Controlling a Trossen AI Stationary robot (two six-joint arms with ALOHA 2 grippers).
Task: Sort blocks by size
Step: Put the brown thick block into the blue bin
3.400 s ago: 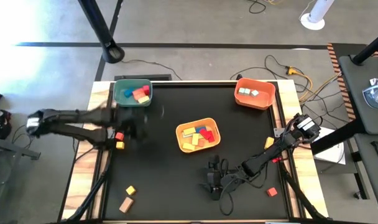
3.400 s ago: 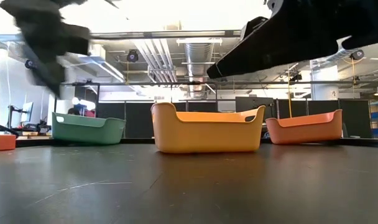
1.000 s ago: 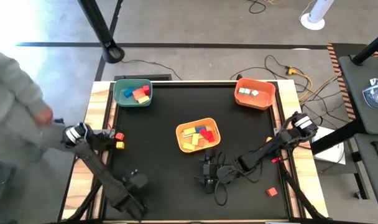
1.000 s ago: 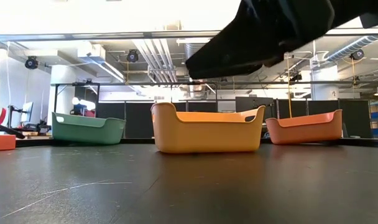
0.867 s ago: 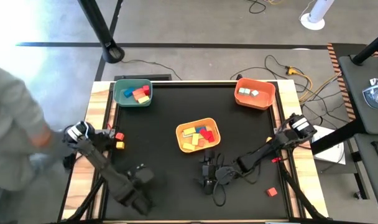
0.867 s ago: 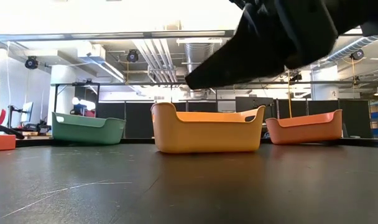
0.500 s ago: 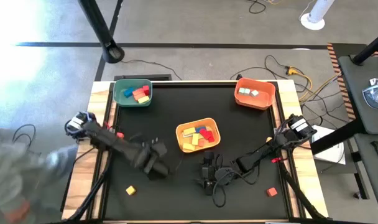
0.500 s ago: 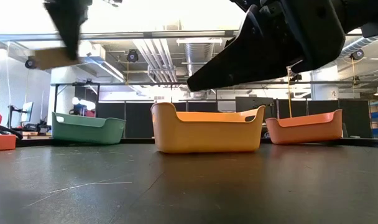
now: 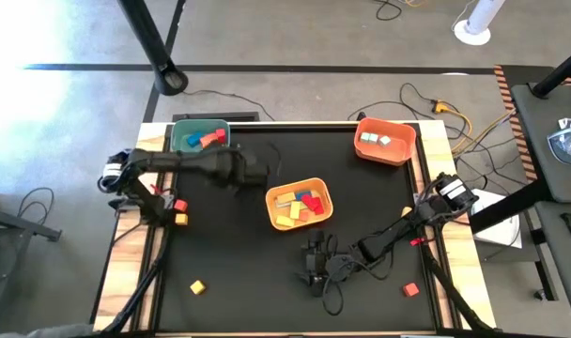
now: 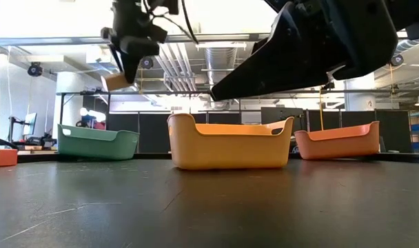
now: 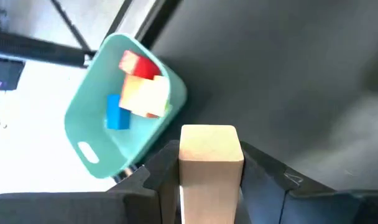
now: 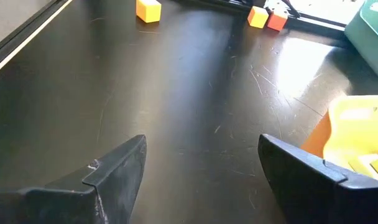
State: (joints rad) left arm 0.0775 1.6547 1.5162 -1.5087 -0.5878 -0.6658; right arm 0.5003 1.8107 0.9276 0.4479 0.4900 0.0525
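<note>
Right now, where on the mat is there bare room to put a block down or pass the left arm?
The mat lies bare between the yellow block and the right gripper, and between the green bin and orange bin. It is crowded around the yellow bin, near which the left gripper holds a tan block.

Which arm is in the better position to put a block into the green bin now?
Probably the left. The left gripper already holds a tan block and hangs close to the green bin. The right gripper is open, empty, and low near the yellow bin.
</note>
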